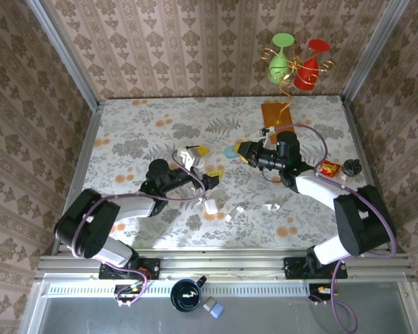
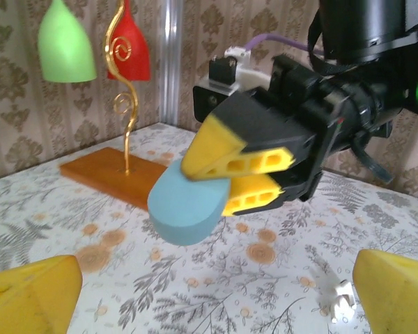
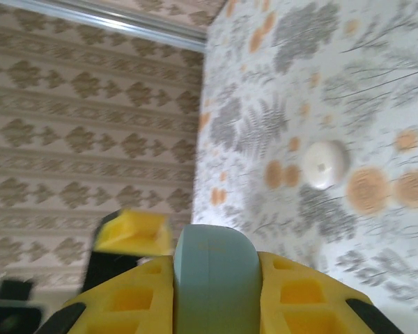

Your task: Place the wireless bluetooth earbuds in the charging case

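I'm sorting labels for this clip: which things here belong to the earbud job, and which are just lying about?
Job: blue charging case held by the right gripper; white earbuds loose on the table; white case.
Lying about: green glass and red glass on their stand; dark cup.

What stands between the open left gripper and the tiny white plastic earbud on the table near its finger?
Nothing visible. The tiny white plastic earbud lies on bare table close to the left gripper. The right gripper, shut on a light-blue oval case, hangs higher and farther back.
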Action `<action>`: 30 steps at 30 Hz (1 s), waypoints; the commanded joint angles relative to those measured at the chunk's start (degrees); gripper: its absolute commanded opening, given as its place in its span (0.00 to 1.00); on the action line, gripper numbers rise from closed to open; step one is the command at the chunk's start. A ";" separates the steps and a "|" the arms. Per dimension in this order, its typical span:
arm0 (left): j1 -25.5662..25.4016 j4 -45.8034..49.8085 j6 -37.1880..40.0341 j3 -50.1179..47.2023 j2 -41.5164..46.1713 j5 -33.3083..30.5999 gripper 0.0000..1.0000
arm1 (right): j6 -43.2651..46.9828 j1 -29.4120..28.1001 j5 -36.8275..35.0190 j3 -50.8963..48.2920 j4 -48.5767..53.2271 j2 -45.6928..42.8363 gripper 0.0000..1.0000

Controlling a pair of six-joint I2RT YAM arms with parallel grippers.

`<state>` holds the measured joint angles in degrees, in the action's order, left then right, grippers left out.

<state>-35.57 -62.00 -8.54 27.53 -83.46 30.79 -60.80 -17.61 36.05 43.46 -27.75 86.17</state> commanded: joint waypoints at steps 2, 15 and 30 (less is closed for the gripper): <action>0.20 12.91 2.80 -2.10 8.05 -8.18 1.00 | 8.87 0.05 -6.88 4.39 5.12 6.15 0.17; -2.61 66.44 2.07 6.79 23.75 -28.86 1.00 | 11.71 -0.32 -10.22 16.23 7.56 27.29 0.18; -4.15 84.06 -8.93 11.26 19.74 -47.71 1.00 | 15.71 -0.13 -16.53 21.67 17.99 28.33 0.59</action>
<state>-39.90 18.35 -11.79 38.30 -63.92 -8.86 -48.10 -17.89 23.66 64.45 -15.68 116.29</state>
